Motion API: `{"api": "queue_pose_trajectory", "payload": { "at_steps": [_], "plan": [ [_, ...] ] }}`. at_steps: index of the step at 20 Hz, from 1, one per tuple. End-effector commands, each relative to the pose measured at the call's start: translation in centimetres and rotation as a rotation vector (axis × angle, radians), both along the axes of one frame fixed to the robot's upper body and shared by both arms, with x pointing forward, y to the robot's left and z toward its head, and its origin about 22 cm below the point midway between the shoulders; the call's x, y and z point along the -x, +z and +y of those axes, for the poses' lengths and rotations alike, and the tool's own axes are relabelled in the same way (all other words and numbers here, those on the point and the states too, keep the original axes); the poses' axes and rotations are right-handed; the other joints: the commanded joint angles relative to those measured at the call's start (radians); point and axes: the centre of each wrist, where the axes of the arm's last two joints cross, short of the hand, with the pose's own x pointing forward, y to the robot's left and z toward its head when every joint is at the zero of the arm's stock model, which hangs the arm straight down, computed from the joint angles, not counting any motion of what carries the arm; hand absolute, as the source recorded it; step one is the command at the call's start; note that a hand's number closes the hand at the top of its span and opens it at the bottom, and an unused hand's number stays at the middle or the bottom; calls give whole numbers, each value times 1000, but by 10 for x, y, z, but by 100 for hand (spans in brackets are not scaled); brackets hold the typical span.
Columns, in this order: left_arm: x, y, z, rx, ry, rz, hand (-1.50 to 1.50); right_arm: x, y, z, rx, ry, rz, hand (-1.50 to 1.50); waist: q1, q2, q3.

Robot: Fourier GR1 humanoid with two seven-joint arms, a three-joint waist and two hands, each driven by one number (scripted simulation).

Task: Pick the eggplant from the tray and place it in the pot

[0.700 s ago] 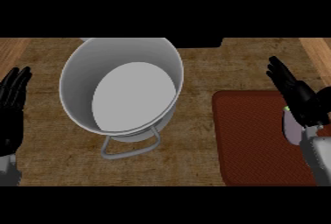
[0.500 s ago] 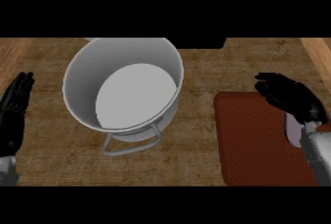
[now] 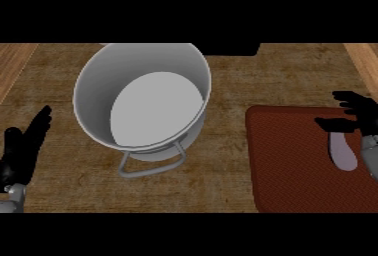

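Across my brown bench [image 3: 236, 70] I count one pot, one tray and one eggplant, plus my two robot hands. Biggest is the grey pot [image 3: 144, 100], open mouth up, its wire handle toward me. Bare bench lies between it and the dark red tray [image 3: 295, 165], which runs off the right edge. On the tray's right side lies the eggplant [image 3: 341, 150], a pale mauve, smooth, long oval. My right robot hand [image 3: 353, 112] hovers over its far end, fingers curled, gripping nothing. My left robot hand [image 3: 22, 147] rests open at the left edge.
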Motion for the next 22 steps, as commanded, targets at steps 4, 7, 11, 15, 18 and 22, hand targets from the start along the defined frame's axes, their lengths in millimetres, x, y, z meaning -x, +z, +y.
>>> {"api": "queue_pose_trajectory", "payload": {
  "at_steps": [4,7,11,15,18,22],
  "plan": [
    [-25,8,-8,-37,45,108,0,-44,55,31,158,6,138,-150,-14,-18,1],
    [-23,4,-15,-24,13,88,0,-60,62,28,202,17,355,-150,6,-13,1],
    [-26,8,-9,-27,12,86,0,-80,89,19,260,11,564,-150,27,-7,1],
    [-19,5,-29,-18,-14,84,0,-95,93,34,234,72,808,-150,36,-10,1],
    [-27,5,-29,-32,-6,98,0,-103,89,35,190,107,955,-150,31,-6,1],
    [-24,12,-32,-30,0,99,0,-110,86,32,75,126,1054,-150,24,-12,2]
  ]
}}
